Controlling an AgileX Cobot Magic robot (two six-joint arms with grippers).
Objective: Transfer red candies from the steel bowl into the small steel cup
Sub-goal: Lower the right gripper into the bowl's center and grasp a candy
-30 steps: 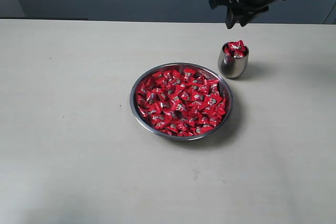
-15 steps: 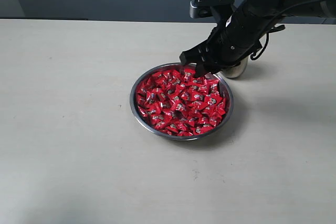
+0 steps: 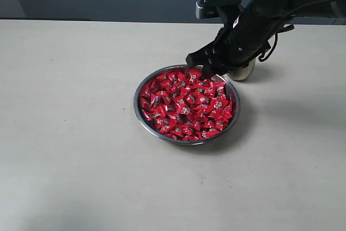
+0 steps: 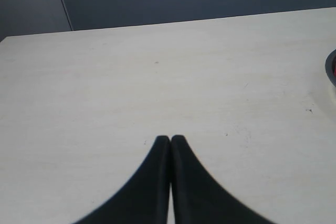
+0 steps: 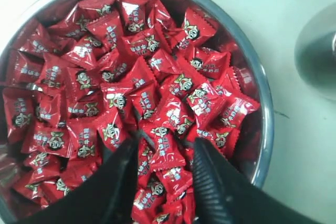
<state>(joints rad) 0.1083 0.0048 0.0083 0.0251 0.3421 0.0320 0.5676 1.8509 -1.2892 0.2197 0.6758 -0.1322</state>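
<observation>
The steel bowl (image 3: 138, 113) sits mid-table, heaped with red candies (image 3: 184, 106). My right gripper (image 3: 199, 71) is over the bowl's far rim, open, its fingers hovering above the candies. In the right wrist view the right gripper (image 5: 165, 145) is open over the red candies (image 5: 105, 66), not around any, above the bowl (image 5: 262, 103). The small steel cup (image 3: 246, 72) stands behind the bowl, mostly hidden by the arm; its side (image 5: 317, 56) shows blurred. My left gripper (image 4: 170, 139) is shut and empty over bare table.
A pale tabletop (image 3: 70, 133) stretches around the bowl, with a dark wall behind it. The right arm's black body (image 3: 270, 4) hangs over the cup. A sliver of the bowl's rim (image 4: 331, 69) shows at the edge of the left wrist view.
A second ago the right gripper hung above the cup. It has come down and left to the bowl's far rim, and has barely moved over the last half second.
</observation>
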